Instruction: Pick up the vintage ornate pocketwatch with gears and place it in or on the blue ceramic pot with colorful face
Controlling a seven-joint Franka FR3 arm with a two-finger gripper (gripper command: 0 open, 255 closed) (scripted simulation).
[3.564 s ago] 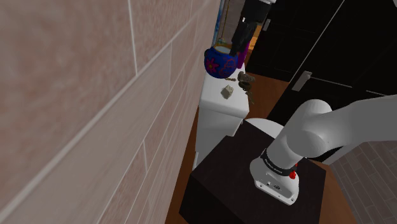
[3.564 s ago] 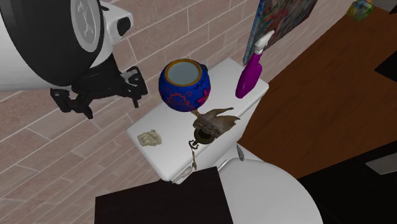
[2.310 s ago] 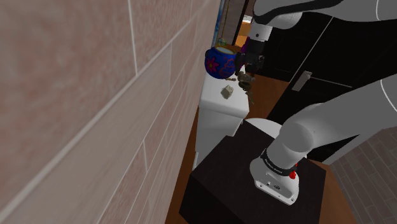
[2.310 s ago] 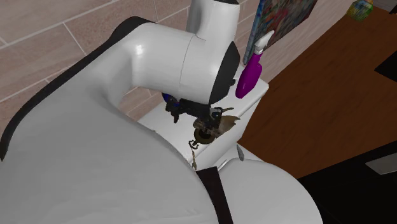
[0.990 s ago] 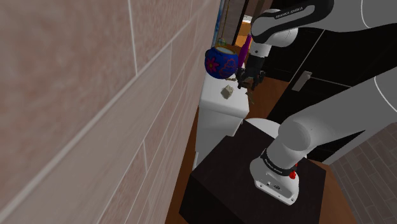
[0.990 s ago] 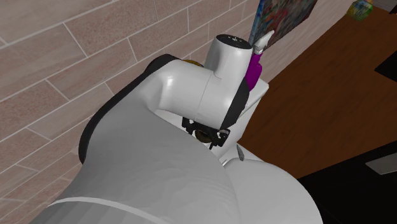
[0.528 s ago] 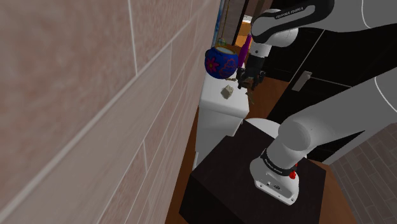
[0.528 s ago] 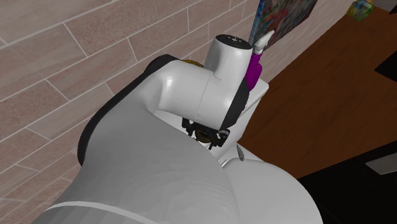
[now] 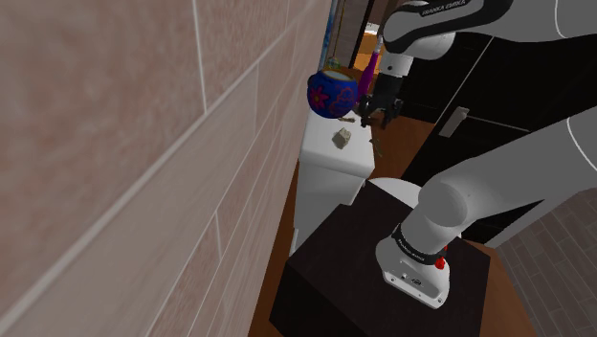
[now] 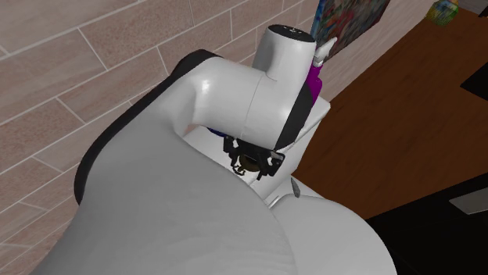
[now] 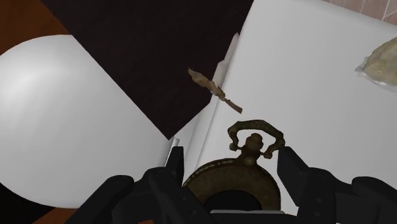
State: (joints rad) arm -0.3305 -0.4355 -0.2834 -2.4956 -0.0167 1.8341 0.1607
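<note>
- Your jaws pinch the pocketwatch (image 11: 236, 173), one finger pressed on each side of its round case.
- A dried leaf or twig lies ahead of the jaws, at the white tank lid's (image 11: 305, 83) edge.
- The blue pot (image 9: 332, 93) stands just beside the jaws, toward the wall.

The pocketwatch (image 11: 236, 184) clasped in the gripper (image 11: 230, 158) is cut off by the wrist view's edge, its face unseen. In the second exterior view the white arm (image 10: 156, 203) covers most of the toilet tank lid (image 10: 313, 125) and the lower part of the purple spray bottle (image 10: 314, 78) at its far end.
</note>
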